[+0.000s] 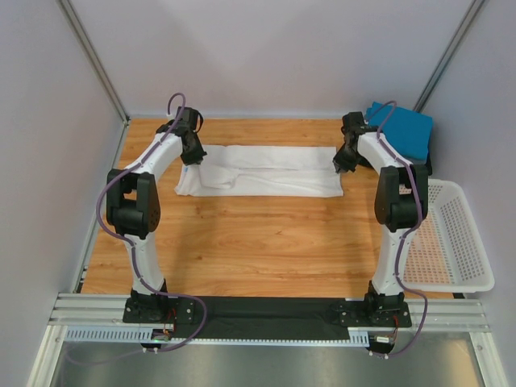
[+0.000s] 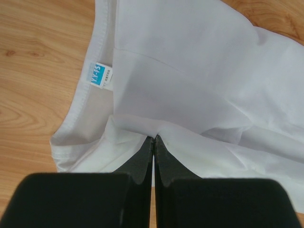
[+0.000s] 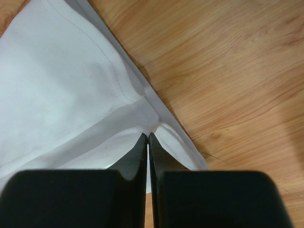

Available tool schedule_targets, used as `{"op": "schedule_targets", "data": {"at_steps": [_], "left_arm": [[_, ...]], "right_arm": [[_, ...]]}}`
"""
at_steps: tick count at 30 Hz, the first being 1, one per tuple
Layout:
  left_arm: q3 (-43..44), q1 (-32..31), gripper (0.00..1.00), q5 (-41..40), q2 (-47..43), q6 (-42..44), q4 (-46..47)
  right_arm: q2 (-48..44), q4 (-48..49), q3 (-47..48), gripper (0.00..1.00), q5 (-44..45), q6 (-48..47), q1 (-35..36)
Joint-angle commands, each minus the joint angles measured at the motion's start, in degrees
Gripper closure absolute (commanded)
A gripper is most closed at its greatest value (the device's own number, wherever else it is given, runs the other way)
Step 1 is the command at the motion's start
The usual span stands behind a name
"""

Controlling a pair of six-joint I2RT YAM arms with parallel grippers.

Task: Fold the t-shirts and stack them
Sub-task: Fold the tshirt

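The white t-shirt (image 1: 266,169) lies folded into a long band across the far middle of the table. My left gripper (image 1: 191,160) is shut on the white t-shirt at its left end, near the collar with the blue label (image 2: 100,76); the cloth (image 2: 199,85) puckers at the tips (image 2: 155,137). My right gripper (image 1: 342,164) is shut on the shirt's right end near the hem; the cloth (image 3: 71,95) bunches at the tips (image 3: 148,135). A folded bright blue t-shirt (image 1: 403,129) lies on something dark at the far right corner. Grey and black tees are not clearly seen.
A white perforated basket (image 1: 447,238) stands at the table's right edge. Bare wooden table (image 1: 266,242) stretches between the shirt and the arm bases. Grey walls enclose the back and both sides.
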Motion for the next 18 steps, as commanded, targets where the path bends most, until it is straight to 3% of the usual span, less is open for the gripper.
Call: {"op": "schedule_targets", "data": {"at_steps": [1, 18], "left_arm": [[3.01, -0.06, 1.0, -1.09, 0.55, 0.99, -0.17], [4.68, -0.06, 1.0, -1.0, 2.57, 1.17, -0.35]], "right_arm": [[1.07, -0.46, 2.79, 1.0, 1.58, -1.09, -0.29], [4.67, -0.99, 8.33, 1.0, 1.58, -2.76, -0.29]]}}
